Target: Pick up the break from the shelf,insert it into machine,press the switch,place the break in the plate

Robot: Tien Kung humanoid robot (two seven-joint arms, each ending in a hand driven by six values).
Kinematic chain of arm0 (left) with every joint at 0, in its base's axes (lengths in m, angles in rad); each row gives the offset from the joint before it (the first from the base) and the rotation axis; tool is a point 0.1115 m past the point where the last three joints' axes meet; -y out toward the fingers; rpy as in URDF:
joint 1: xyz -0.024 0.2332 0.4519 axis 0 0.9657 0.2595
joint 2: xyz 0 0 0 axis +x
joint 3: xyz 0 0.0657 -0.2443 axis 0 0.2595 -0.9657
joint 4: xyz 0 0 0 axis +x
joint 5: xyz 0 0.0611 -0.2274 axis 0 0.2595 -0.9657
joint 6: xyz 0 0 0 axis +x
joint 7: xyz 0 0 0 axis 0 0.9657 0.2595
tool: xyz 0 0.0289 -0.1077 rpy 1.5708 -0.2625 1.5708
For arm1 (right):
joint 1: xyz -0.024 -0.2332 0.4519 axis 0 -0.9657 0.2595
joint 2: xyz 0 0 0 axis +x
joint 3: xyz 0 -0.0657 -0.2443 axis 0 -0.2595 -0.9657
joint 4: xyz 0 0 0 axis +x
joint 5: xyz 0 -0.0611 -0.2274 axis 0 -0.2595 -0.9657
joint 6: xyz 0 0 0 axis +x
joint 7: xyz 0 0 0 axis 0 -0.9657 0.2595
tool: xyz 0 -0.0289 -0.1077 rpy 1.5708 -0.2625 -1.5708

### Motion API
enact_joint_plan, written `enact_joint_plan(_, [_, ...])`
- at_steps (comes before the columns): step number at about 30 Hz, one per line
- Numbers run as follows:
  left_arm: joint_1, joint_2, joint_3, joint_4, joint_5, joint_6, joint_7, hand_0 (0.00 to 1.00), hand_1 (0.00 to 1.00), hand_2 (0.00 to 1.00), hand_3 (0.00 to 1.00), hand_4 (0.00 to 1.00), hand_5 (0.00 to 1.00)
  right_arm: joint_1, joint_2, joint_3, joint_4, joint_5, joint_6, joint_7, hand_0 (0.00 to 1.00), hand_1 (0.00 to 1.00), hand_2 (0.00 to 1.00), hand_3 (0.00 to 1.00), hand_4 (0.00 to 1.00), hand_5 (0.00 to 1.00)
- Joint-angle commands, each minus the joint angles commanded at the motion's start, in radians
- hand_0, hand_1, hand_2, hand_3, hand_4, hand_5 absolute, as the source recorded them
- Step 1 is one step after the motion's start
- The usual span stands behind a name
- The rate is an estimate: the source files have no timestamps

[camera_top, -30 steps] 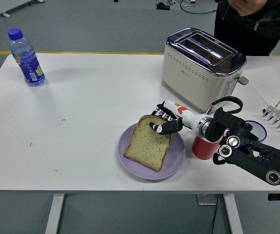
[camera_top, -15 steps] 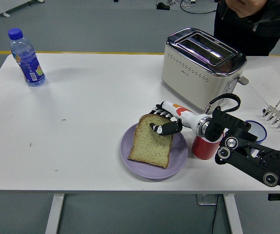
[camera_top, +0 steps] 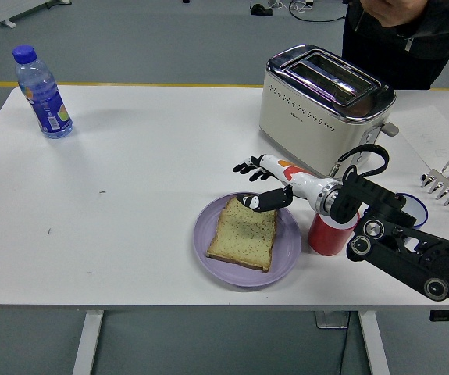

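The head view shows one slice of bread point(camera_top: 244, 233), one purple plate point(camera_top: 286, 258), one toaster point(camera_top: 323, 109), one blue water bottle point(camera_top: 42, 93), one red cup point(camera_top: 328, 234), one metal rack point(camera_top: 448, 183) and one blue-rimmed mug point(camera_top: 413, 208) on the white bench point(camera_top: 130, 195). The bread lies flat inside the plate, near the bench's front edge and in front of the toaster. Its long axis runs from the near edge toward the far side, tilted a little to the right, with the rounded top end pointing away toward the toaster. The right robot hand point(camera_top: 259, 182) comes in from the right, over the red cup, with its fingers spread and holding nothing; its thumb point(camera_top: 260, 201) hangs just over the bread's far end, the other fingers apart from it. A person in dark clothes point(camera_top: 411, 35) stands behind the toaster at the far side.
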Motion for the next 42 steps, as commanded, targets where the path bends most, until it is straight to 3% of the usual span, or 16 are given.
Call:
enact_joint_plan(4, [0.003,0.0,-0.005,0.0,0.009,-0.001,0.001,0.693,0.576,0.713,0.669,0.502,0.96,-0.02,-0.025,0.039,0.081,0.024,-0.005,0.029,0.815,0.773,0.83,0.82,0.72,0.212])
enact_joint_plan(5, [0.004,0.0,-0.006,0.0,0.01,-0.001,0.001,0.693,0.576,0.712,0.669,0.502,0.96,-0.024,-0.03,0.047,0.099,0.031,-0.004,0.036,0.761,0.73,0.766,0.748,0.686,0.214])
enact_joint_plan(10, [0.008,0.0,-0.016,0.0,0.021,-0.002,0.002,0.693,0.576,0.712,0.669,0.502,0.96,-0.062,-0.077,0.118,0.23,0.112,-0.008,0.075,0.761,0.73,0.766,0.748,0.686,0.214])
enact_joint_plan(11, [0.009,0.0,-0.018,0.0,0.023,-0.003,0.002,0.693,0.576,0.712,0.67,0.501,0.96,-0.071,-0.089,0.134,0.258,0.133,-0.007,0.08,0.713,0.682,0.708,0.697,0.604,0.169])
enact_joint_plan(16, [0.011,0.0,-0.017,0.0,0.021,-0.003,0.001,0.693,0.576,0.712,0.67,0.501,0.96,-0.118,-0.141,0.213,0.371,0.188,0.005,0.092,0.713,0.682,0.708,0.697,0.604,0.169])
enact_joint_plan(17, [0.011,0.0,-0.016,0.0,0.018,-0.003,-0.001,0.694,0.576,0.712,0.669,0.503,0.962,-0.143,-0.164,0.244,0.402,0.215,0.011,0.096,0.636,0.613,0.63,0.606,0.488,0.094])
enact_joint_plan(21, [0.011,0.001,-0.018,0.0,0.018,-0.003,-0.002,0.694,0.576,0.712,0.669,0.503,0.962,-0.215,-0.213,0.339,0.475,0.275,0.025,0.103,0.636,0.613,0.63,0.606,0.488,0.094])
enact_joint_plan(26, [0.012,0.0,-0.022,0.0,0.019,-0.004,-0.003,0.693,0.576,0.712,0.669,0.504,0.962,-0.34,-0.258,0.479,0.475,0.34,0.032,0.119,0.618,0.594,0.609,0.589,0.505,0.121])
enact_joint_plan(30, [0.013,-0.002,-0.026,0.0,0.024,-0.005,-0.003,0.692,0.577,0.712,0.669,0.504,0.962,-0.438,-0.269,0.592,0.475,0.383,0.023,0.143,0.613,0.588,0.602,0.583,0.513,0.124])
enact_joint_plan(36, [0.015,-0.003,-0.036,0.0,0.034,-0.007,-0.003,0.692,0.576,0.711,0.669,0.502,0.965,-0.581,-0.266,0.755,0.475,0.487,-0.009,0.192,0.61,0.584,0.598,0.578,0.516,0.126])
enact_joint_plan(40, [0.015,-0.004,-0.039,0.0,0.037,-0.007,-0.003,0.692,0.576,0.711,0.669,0.502,0.965,-0.643,-0.253,0.838,0.475,0.562,-0.047,0.231,0.61,0.584,0.598,0.578,0.516,0.126])
enact_joint_plan(42, [0.015,-0.004,-0.042,0.0,0.041,-0.008,-0.003,0.691,0.576,0.712,0.668,0.502,0.966,-0.687,-0.236,0.901,0.475,0.634,-0.089,0.274,0.607,0.583,0.597,0.575,0.513,0.125])
